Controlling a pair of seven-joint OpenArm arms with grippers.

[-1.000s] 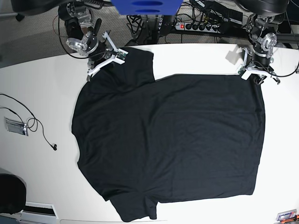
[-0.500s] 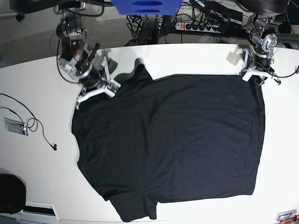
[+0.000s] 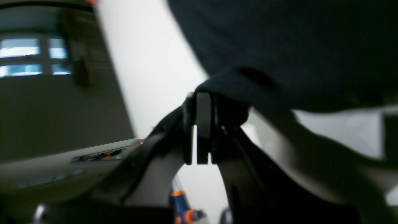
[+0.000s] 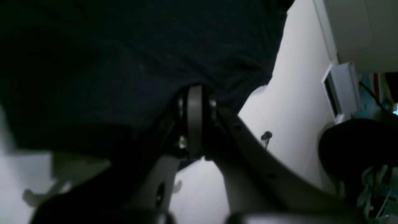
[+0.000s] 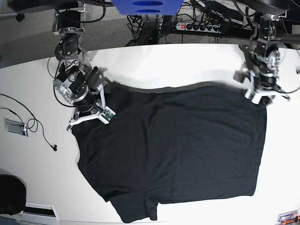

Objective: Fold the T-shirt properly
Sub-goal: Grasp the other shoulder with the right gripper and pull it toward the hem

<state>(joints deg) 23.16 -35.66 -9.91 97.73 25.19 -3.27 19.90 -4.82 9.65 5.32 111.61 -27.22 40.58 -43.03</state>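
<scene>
Pincer work first, from the base view's left: the right pincer (image 5: 89, 117) is pressed together on the T-shirt's (image 5: 173, 150) upper left edge, its jaws pinching the black cloth. The right wrist view shows the same nip, the right pincer (image 4: 194, 93) closed with fabric bunched over its tip.

At the far left of the base view a thin cable (image 5: 35, 129) loops across the white table (image 5: 154, 61), running from a small grey box (image 5: 15, 126) near the table's edge. A dark rounded thing (image 5: 9, 194) sits at the lower left corner, off the table.

The T-shirt lies spread over the middle of the table, mostly flat, its upper edge drawn inward and slightly wavy between the two arms, and one sleeve (image 5: 136, 211) pointing toward the bottom edge.

Behind the table, grey floor shows, with a blue object (image 5: 145, 5) at top centre, a tangle of cords and a power strip (image 5: 201, 26) with a red switch.

On the right, the left pincer (image 5: 255, 95) is closed on the T-shirt's upper right corner. In the left wrist view the left pincer (image 3: 199, 96) grips a fold of the cloth, with bare table behind it.
</scene>
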